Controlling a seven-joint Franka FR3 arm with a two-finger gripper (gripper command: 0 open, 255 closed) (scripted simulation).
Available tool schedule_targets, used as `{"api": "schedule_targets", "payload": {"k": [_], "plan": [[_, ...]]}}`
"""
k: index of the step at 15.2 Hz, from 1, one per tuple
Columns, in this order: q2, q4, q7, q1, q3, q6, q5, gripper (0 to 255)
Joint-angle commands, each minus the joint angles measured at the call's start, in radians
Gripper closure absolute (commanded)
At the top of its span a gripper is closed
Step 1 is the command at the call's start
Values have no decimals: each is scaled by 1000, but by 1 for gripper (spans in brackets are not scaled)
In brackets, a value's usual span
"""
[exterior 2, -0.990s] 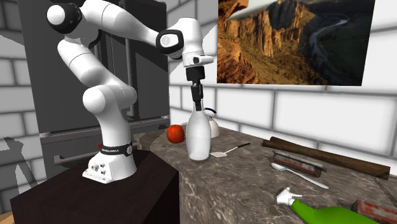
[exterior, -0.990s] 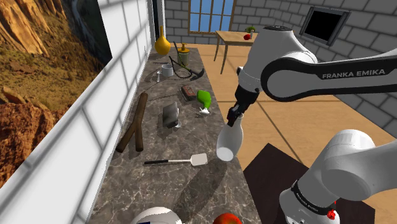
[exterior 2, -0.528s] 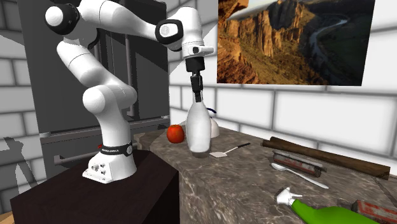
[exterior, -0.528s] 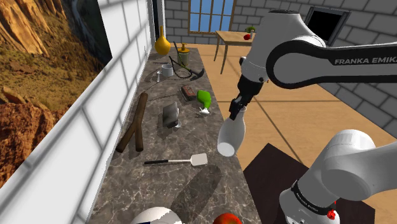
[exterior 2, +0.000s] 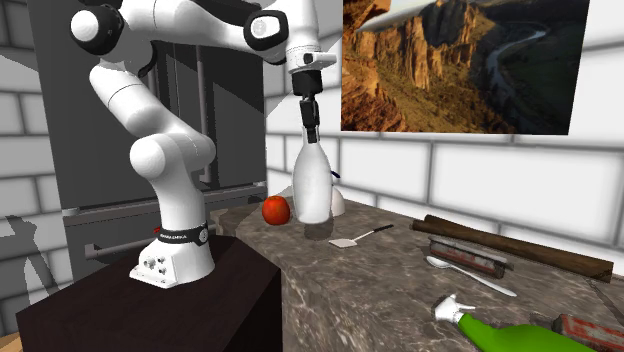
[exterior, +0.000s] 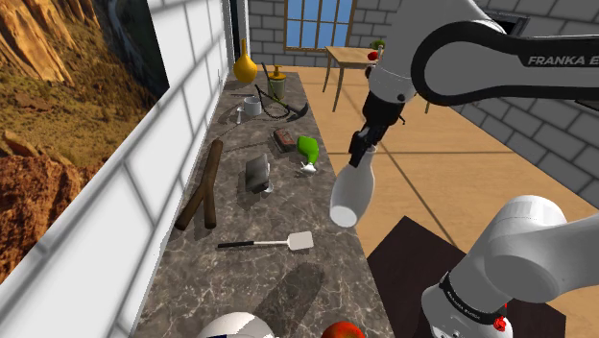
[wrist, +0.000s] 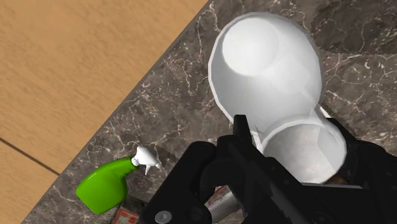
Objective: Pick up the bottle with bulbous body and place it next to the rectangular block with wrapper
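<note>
My gripper (exterior: pixel 360 154) is shut on the neck of a white bottle (exterior: pixel 347 197), which hangs upright above the counter's outer edge. From the second exterior view, the gripper (exterior 2: pixel 311 135) holds the white bottle (exterior 2: pixel 312 190) clear of the marble counter (exterior 2: pixel 400 290). In the wrist view the fingers (wrist: pixel 245 137) clasp the neck, and the bottle's body (wrist: pixel 264 60) points away from the hand. A small red-brown wrapped block (exterior: pixel 283 140) lies further along the counter beside a green spray bottle (exterior: pixel 308 149). A yellow bulbous vase (exterior: pixel 246 67) stands at the far end.
On the counter beside the bottle lies a white spatula (exterior: pixel 274 242). Two brown sticks (exterior: pixel 203 187) and a dark grey block (exterior: pixel 256 173) lie mid-counter. A red apple (exterior 2: pixel 276 210) and a white round object (exterior: pixel 235 326) sit at the near end. A spoon (exterior 2: pixel 470 275) lies near the sticks.
The arm has risen and carried the white bottle higher off the counter, drifting slightly toward the far end. The grip on the neck is unchanged.
</note>
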Motion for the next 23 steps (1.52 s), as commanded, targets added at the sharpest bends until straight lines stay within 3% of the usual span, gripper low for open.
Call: {"api": "schedule_targets", "payload": {"k": [1,23], "plan": [[1,26,0,-1,-3,-26,-2,255],[69,370,7,-13,-20,-301,-23,255]]}}
